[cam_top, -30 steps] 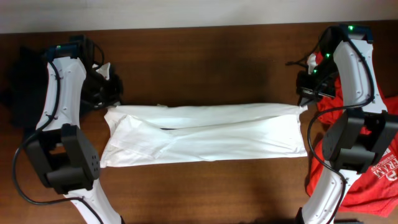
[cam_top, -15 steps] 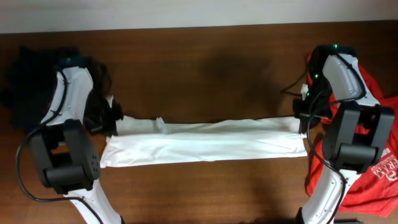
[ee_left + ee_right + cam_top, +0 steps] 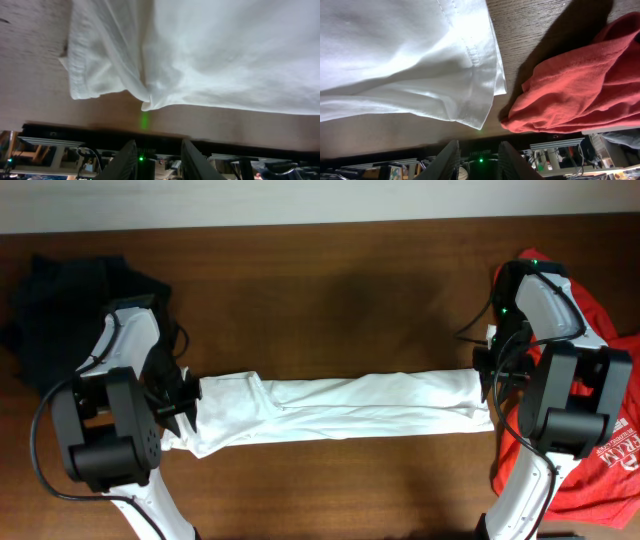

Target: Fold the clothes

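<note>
L gripper [image 3: 158, 152]: jaws apart, nothing between them. The cloth edge lies just past the tips, not pinched. R gripper [image 3: 477, 152]: same, jaws apart and empty, with a hemmed corner just ahead of the tips.

White T-shirt [image 3: 340, 408] lies flat on the wooden table [image 3: 330, 290] as a long narrow band, folded lengthwise. It spans arm to arm, with one gripper at each end. No print visible, so prob turned inward or down. Neither arm carries it; it rests on its own weight. Grippers at opp ends makes sense: holding both ends keeps a band this long straight.

L end is rumpled, with a lobe sagging toward the near table edge. R end is neater.

Orange-red T-shirt [image 3: 570, 85] sits just beside the R corner, with a thin strip of table between. Dark garment pile [image 3: 60, 300] is at far L, apart from the white shirt.

Judgement: lengthwise fold done, crosswise fold left. Next move needs a fresh pinch on one end. Risk: R jaws snag the red shirt too.
</note>
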`<action>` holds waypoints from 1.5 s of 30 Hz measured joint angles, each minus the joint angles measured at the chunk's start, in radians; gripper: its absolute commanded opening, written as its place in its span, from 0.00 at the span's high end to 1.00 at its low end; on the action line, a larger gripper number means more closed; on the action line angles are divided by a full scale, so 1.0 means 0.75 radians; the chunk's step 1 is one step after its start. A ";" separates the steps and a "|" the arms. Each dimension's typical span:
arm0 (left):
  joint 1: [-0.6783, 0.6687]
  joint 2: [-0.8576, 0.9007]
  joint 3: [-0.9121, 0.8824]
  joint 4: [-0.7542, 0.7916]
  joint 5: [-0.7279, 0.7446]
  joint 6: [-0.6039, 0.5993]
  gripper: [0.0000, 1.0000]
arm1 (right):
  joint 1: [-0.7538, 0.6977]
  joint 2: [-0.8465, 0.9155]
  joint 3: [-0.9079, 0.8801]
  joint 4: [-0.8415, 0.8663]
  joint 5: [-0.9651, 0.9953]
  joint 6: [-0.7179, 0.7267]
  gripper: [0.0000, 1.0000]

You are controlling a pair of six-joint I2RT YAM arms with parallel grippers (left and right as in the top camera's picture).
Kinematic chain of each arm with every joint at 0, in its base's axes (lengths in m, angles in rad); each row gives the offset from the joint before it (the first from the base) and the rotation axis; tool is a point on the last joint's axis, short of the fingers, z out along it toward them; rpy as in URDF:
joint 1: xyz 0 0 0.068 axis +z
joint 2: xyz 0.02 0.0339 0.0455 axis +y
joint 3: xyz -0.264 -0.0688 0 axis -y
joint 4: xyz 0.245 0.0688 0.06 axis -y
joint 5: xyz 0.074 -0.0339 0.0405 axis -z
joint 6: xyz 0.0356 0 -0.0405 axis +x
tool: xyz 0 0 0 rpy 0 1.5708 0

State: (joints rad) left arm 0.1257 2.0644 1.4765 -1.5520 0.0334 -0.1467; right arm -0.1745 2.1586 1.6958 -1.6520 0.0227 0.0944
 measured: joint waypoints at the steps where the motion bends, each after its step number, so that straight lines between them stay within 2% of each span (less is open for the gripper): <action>1: 0.000 0.000 0.019 -0.002 -0.001 0.000 0.71 | 0.000 0.001 0.000 0.003 -0.001 -0.001 0.71; 5: -0.007 -0.004 0.172 0.054 0.064 -0.001 0.71 | 0.000 0.001 0.000 0.028 -0.011 -0.002 0.70; 8: -0.058 -0.048 0.223 0.210 0.199 0.014 0.71 | 0.000 0.000 0.000 0.044 -0.042 -0.007 0.71; 9: -0.084 -0.061 0.227 0.235 0.229 0.017 0.62 | 0.000 0.000 0.000 0.045 -0.046 -0.007 0.70; 10: -0.131 -0.073 0.227 0.267 0.266 0.022 0.62 | 0.000 0.000 0.000 0.045 -0.053 -0.008 0.70; 14: -0.248 -0.075 0.185 0.401 0.307 0.020 0.60 | 0.000 0.001 0.000 0.052 -0.058 -0.012 0.70; 15: -0.274 -0.075 0.158 0.435 0.311 0.010 0.57 | 0.000 0.001 0.000 0.056 -0.062 -0.013 0.70; 20: -0.354 -0.075 -0.025 0.657 0.326 -0.097 0.53 | 0.000 0.000 0.000 0.062 -0.064 -0.017 0.70; 21: -0.361 -0.075 -0.047 0.684 0.326 -0.110 0.61 | 0.000 0.000 0.000 0.062 -0.065 -0.017 0.70; 22: -0.368 -0.075 -0.067 0.723 0.326 -0.115 0.77 | 0.000 0.000 0.000 0.062 -0.066 -0.017 0.70; 23: -0.379 -0.075 -0.089 0.755 0.326 -0.128 0.99 | 0.000 0.000 0.000 0.062 -0.066 -0.017 0.70; 28: -0.404 -0.075 -0.103 0.758 0.370 -0.125 1.00 | 0.000 0.000 0.000 0.065 -0.066 -0.017 0.70; 32: -0.426 -0.089 -0.104 0.662 0.644 0.093 0.99 | 0.000 0.000 0.000 0.075 -0.066 -0.016 0.70; 34: -0.472 -0.106 -0.104 0.611 0.716 0.207 1.00 | 0.000 0.000 0.000 0.075 -0.067 -0.017 0.70; 38: -0.577 -0.114 -0.104 0.486 0.713 0.333 0.99 | 0.000 0.000 0.000 0.075 -0.066 -0.018 0.70; 45: -0.661 -0.115 -0.105 0.339 0.633 0.376 0.99 | 0.000 0.000 0.000 0.076 -0.066 -0.020 0.70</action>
State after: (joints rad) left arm -0.3702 1.9781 1.3975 -1.2980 0.5083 0.1352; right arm -0.1745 2.1586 1.6958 -1.5951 -0.0269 0.0795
